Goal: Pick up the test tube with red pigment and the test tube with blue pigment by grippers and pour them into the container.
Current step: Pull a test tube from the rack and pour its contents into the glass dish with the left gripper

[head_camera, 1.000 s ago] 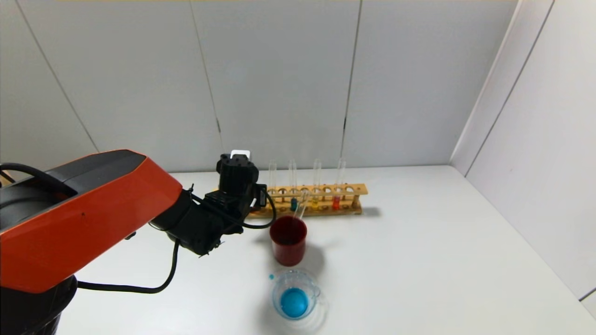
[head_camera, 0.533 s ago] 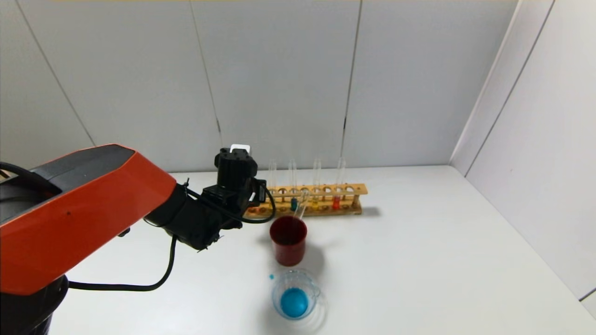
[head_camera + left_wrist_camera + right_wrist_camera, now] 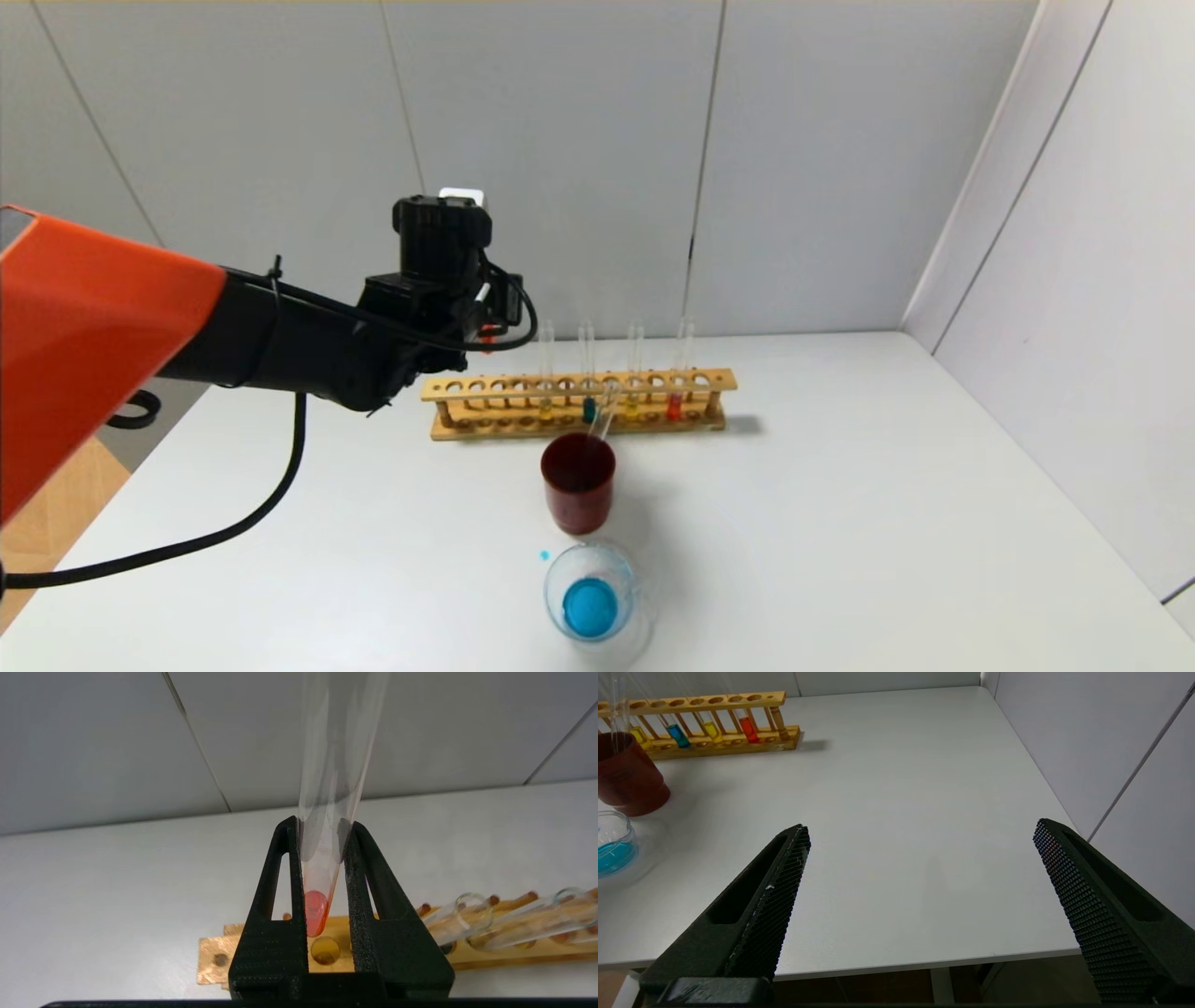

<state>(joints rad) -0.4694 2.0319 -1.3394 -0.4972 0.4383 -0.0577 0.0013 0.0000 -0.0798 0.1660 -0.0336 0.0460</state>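
My left gripper (image 3: 321,823) is shut on the test tube with red pigment (image 3: 315,907) and holds it upright in the air above the left end of the wooden rack (image 3: 472,952). In the head view this gripper (image 3: 446,247) is raised well above the rack (image 3: 579,403). The test tube with blue pigment (image 3: 589,409) stands in the rack. The glass container (image 3: 597,560) near the front edge holds blue liquid. My right gripper (image 3: 920,828) is open and empty over the table's front right edge.
A dark-red cup (image 3: 579,485) with an empty tube leaning in it stands between rack and container. The rack also holds two yellow tubes (image 3: 632,406) and another red tube (image 3: 674,406). A blue drop (image 3: 544,555) lies by the container. Walls close the back and right.
My left arm has risen from low in front of the rack's left end to well above it, lifting the red tube clear of the rack. The rack's left end is now uncovered.
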